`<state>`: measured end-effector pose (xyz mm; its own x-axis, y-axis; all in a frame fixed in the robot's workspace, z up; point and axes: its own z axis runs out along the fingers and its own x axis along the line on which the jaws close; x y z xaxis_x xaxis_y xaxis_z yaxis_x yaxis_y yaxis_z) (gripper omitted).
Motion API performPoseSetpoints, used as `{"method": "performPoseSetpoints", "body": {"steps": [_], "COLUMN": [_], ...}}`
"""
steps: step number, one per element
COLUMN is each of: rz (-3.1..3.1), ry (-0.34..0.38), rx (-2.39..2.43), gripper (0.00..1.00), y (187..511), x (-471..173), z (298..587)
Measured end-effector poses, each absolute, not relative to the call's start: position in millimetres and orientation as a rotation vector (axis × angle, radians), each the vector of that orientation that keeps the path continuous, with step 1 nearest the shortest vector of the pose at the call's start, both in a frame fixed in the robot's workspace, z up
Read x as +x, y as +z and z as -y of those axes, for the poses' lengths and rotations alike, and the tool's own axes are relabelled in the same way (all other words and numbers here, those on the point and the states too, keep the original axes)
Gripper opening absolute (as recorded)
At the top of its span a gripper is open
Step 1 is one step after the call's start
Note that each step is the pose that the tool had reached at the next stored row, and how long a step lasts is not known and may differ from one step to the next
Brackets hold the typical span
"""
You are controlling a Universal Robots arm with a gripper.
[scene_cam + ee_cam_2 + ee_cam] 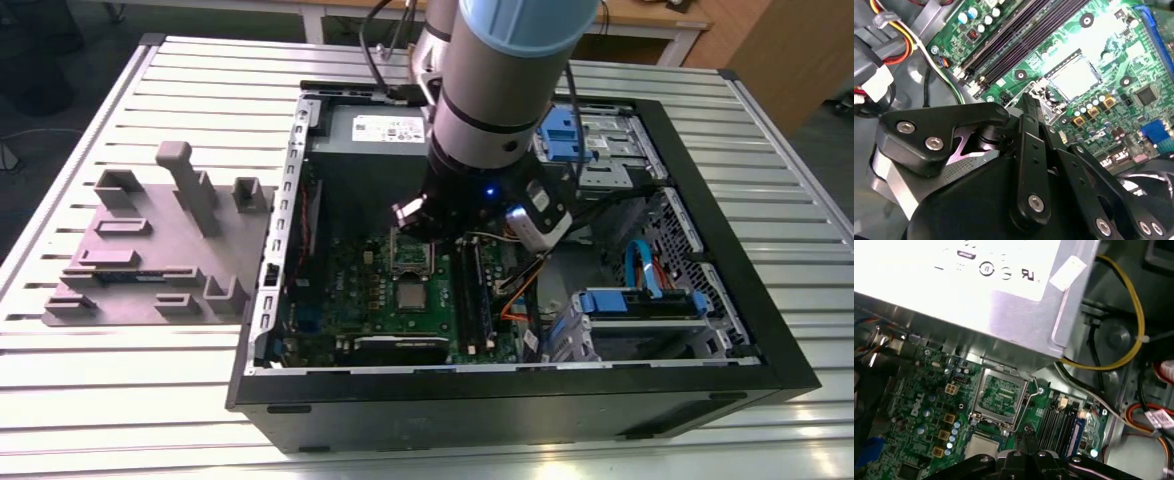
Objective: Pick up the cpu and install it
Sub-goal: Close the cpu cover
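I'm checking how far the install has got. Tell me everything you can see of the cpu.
The cpu is a small, flat square chip with a silvery-grey metal top. It lies level on the green motherboard, right next to the oblong silver metal frame. In the second wrist view its top glares pale inside a dark surround. The gripper is close beside it. Whether the two touch cannot be judged.

It was a robotics lab or workshop: an opened black desktop computer case [534, 400] lay on a ribbed aluminium-profile worktable [107, 390] beside a grey moulded fixture plate [147, 250], with wooden-topped, white-framed benches [641, 25] standing behind it.
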<state>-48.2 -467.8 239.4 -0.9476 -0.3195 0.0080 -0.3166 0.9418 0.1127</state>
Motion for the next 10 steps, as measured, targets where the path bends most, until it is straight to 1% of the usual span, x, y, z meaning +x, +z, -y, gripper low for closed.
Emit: {"method": "performPoseSetpoints", "body": {"steps": [2, 4, 10], "rz": [3.065, 3.064, 3.042], "ry": [-0.186, -0.223, -0.228], "rx": [0.531, 0.544, 0.634], "gripper": [0.11, 0.11, 0.11], "y": [238.6, 238.2, 233.9], "x": [-48.0, -46.6, -43.3], "z": [467.9, 467.9, 467.8]}}
